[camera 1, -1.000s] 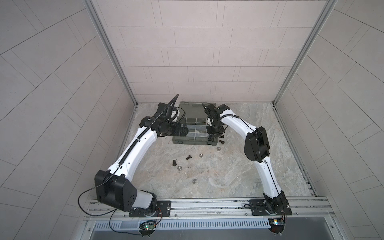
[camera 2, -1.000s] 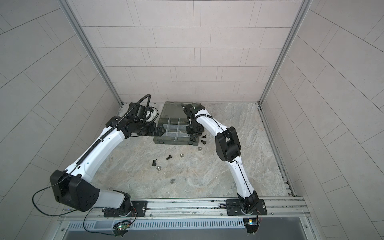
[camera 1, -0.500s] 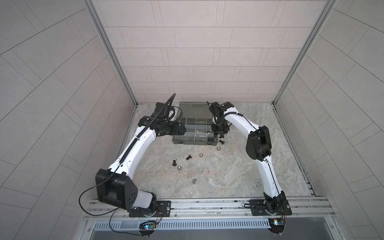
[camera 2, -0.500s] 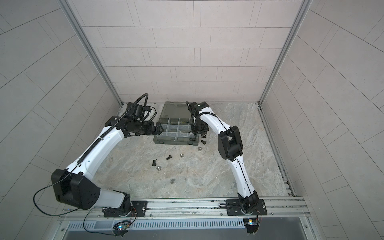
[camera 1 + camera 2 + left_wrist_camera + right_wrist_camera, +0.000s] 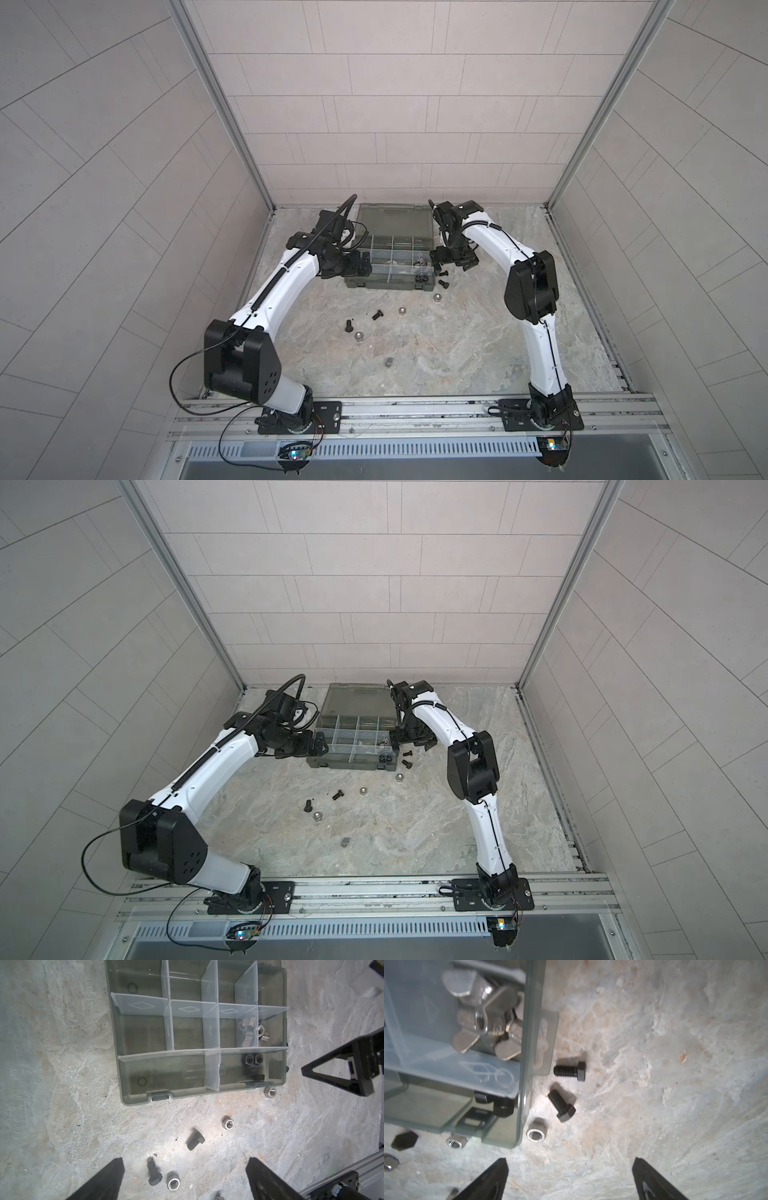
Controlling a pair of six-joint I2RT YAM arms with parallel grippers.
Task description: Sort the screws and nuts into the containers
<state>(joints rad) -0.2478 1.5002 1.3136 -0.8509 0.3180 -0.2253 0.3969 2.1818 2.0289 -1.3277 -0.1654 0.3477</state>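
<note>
Marbled tabletop (image 5: pixel 457 353) bears case (image 5: pixel 386 285), screws (image 5: pixel 377 314), nuts (image 5: pixel 401 310).

1. I am working in a robot lab, inside a small test booth.
2. In both top views, pale tiled walls (image 5: pixel 395 104) close it in at the back and both sides, with metal posts (image 5: pixel 227 112) in the upper corners.
3. The floor is a stone-look table (image 5: pixel 436 357).
4. Along the bottom of the frame, a metal rail (image 5: pixel 415 411) holds two white robot arms (image 5: pixel 282 291), with loose wires (image 5: pixel 171 380) and a small lit board (image 5: pixel 295 454).

Black screws (image 5: pixel 569 1072), silver nuts (image 5: pixel 481 1020), grey-green containers (image 5: pixel 143 1032)
</note>
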